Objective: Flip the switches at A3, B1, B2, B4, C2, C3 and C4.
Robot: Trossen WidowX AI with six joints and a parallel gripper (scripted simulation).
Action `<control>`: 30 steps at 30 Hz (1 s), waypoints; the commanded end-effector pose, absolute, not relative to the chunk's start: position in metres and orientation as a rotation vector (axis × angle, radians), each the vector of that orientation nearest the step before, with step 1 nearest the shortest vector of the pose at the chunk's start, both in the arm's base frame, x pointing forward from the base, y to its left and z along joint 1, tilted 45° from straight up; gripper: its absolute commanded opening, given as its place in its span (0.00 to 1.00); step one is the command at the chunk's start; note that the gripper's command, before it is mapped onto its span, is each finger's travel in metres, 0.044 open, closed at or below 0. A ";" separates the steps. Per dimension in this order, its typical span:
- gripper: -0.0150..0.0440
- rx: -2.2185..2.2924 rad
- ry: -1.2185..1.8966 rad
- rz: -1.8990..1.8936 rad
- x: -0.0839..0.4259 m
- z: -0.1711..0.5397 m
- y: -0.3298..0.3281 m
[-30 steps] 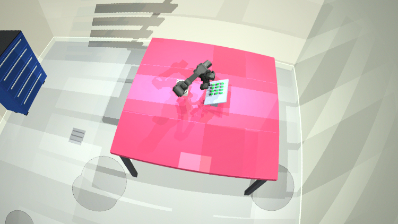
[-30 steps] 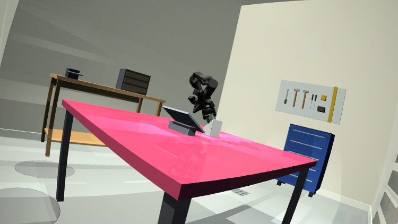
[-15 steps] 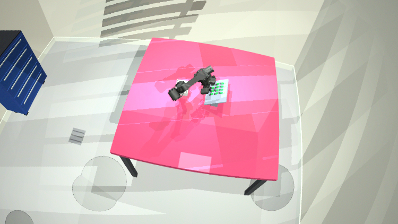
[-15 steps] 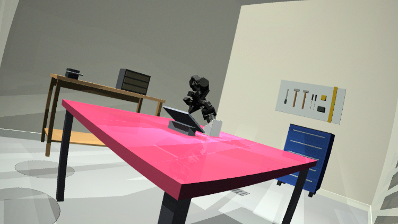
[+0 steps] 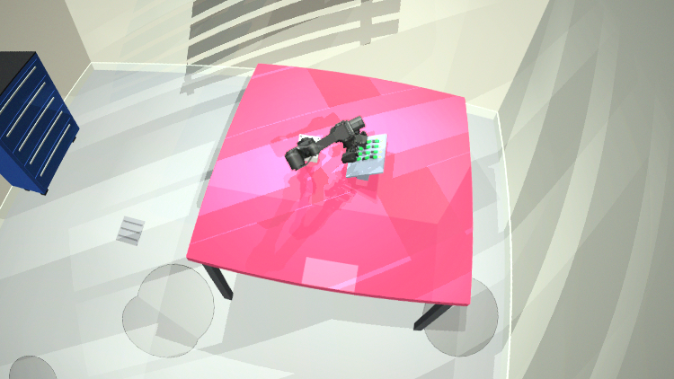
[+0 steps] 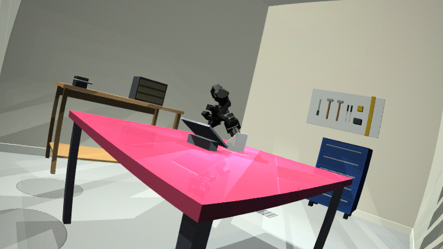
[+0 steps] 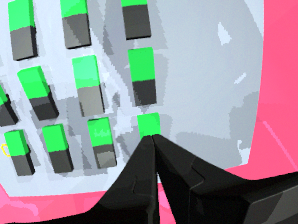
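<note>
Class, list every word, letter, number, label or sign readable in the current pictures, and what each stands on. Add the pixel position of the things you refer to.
No text reads clearly.
A yellow mark (image 7: 6,150) on the switch panel (image 5: 367,169) (image 7: 200,100), cut off at the wrist picture's left edge: unreadable.

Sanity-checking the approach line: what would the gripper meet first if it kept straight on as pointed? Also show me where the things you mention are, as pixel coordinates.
Probably the C4 switch (image 7: 149,124), whose dark half the closed fingertips cover in the wrist view. Whether the gripper (image 7: 152,141) (image 5: 354,155) already touches it, I can't tell.
</note>
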State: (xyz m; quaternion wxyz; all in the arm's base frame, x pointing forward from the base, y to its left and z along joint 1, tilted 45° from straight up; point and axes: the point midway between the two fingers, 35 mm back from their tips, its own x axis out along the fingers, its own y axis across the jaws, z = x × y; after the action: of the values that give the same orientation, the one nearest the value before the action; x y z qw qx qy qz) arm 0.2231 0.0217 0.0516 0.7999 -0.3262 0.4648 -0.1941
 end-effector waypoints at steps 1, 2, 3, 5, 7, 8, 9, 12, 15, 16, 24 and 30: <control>0.25 -0.706 0.997 -0.418 0.226 0.049 0.018; 0.25 -0.706 0.997 -0.418 0.226 0.048 0.017; 0.25 -0.706 0.997 -0.418 0.227 0.047 0.016; 0.25 -0.706 0.997 -0.418 0.229 0.045 0.014; 0.25 -0.706 0.996 -0.418 0.230 0.044 0.013; 0.25 -0.706 0.996 -0.418 0.230 0.043 0.012; 0.25 -0.706 0.996 -0.418 0.230 0.043 0.012; 0.25 -0.706 0.996 -0.418 0.230 0.043 0.012; 0.25 -0.706 0.996 -0.418 0.230 0.043 0.012; 0.25 -0.706 0.996 -0.418 0.230 0.043 0.012; 0.25 -0.706 0.996 -0.418 0.230 0.043 0.012; 0.25 -0.706 0.996 -0.418 0.230 0.043 0.012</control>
State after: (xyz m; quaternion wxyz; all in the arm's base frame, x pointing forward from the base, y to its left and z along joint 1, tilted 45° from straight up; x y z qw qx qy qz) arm 0.2303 0.0122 0.0433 0.7994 -0.3273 0.4641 -0.1959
